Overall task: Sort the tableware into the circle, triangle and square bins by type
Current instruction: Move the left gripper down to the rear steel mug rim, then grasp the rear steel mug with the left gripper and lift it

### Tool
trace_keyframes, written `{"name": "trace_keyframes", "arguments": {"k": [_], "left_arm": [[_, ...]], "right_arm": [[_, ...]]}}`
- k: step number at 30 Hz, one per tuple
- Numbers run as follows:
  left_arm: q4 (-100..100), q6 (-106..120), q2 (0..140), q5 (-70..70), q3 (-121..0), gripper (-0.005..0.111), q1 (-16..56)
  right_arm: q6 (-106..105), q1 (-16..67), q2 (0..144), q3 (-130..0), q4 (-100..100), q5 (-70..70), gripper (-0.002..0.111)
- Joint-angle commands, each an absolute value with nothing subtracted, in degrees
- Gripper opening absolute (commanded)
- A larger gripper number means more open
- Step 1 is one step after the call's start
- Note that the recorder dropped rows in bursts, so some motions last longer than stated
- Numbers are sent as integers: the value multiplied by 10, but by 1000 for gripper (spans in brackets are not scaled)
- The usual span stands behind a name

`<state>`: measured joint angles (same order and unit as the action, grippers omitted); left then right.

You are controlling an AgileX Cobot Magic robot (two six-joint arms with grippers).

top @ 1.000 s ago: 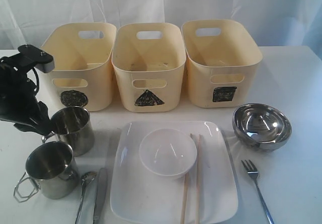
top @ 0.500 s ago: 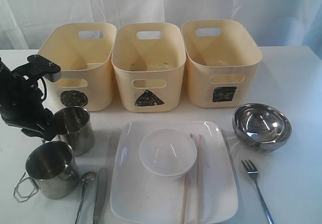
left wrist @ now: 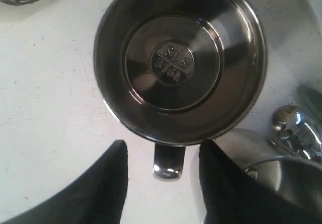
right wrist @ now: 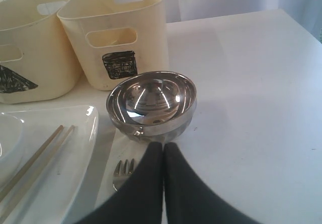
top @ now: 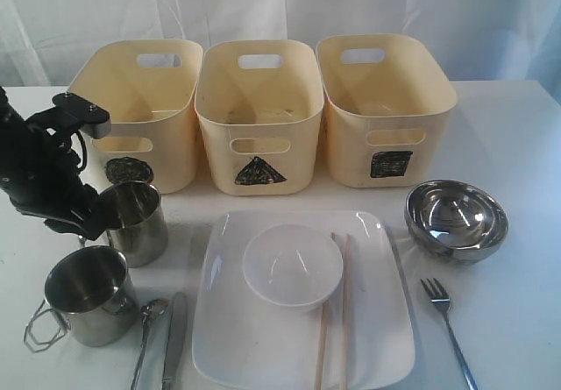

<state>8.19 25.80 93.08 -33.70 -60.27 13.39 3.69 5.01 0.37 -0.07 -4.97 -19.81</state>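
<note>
3 cream bins stand in a row at the back of the white table (top: pixel 517 127). In the exterior view the circle bin (top: pixel 171 158) is on the left, the triangle bin (top: pixel 219 162) in the middle and the square bin (top: pixel 351 158) on the right.

The left claw (left wrist: pixel 163 146) is low over the table in front of the circle bin. Its 2 fingers (left wrist: pixel 108 183) are spread on either side of the handle (left wrist: pixel 168 164) of the far mug (top: pixel 138 223). A gap shows between the handle and each finger, so this claw is open and grips nothing. The far mug stands upright just in front of the circle bin. The near mug (top: pixel 88 294) stands upright closer to the front edge of the table.

The spoon (top: pixel 147 337) and the knife (top: pixel 173 337) lie side by side between the near mug and the plate (top: pixel 263 351). The small white bowl (top: pixel 292 265) sits upright on the plate, and the chopsticks (top: pixel 340 294) lie on the plate just to the right of it. The steel bowl (top: pixel 456 219) stands to the right of the plate, in front of the square bin. The fork (top: pixel 447 324) lies on the table in front of the steel bowl.

The right claw (right wrist: pixel 163 147) shows only in its own wrist view. Its fingers are pressed together with nothing between them. It points toward the steel bowl, and the tines of the fork are close beside it.
</note>
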Motion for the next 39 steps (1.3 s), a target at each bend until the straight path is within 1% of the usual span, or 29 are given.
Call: {"name": "trace_keyframes", "arguments": {"k": [1,11,18,25,27,32,36,39], "left_arm": [[81,259,956,-329,-594,50,132],[80,300,953,-384,-594,50,132],[89,329,947,-309,-594,50,132],[99,336,963,-297,-594,49,132],[106,341,966,-294,-594,45,132],[153,387,967,-279,-594,26,132],[165,408,967,-280,-594,0,132],[165,414,966,-284,-594,0,132]], "right_arm": [[37,45,0,0,-46,-196,0],[37,45,0,0,-46,-196,0],[37,45,0,0,-46,-196,0],[37,45,0,0,-46,-196,0],[37,45,0,0,-46,-196,0],[37,45,0,0,-46,-196,0],[37,45,0,0,-46,-196,0],[37,45,0,0,-46,-196,0]]}}
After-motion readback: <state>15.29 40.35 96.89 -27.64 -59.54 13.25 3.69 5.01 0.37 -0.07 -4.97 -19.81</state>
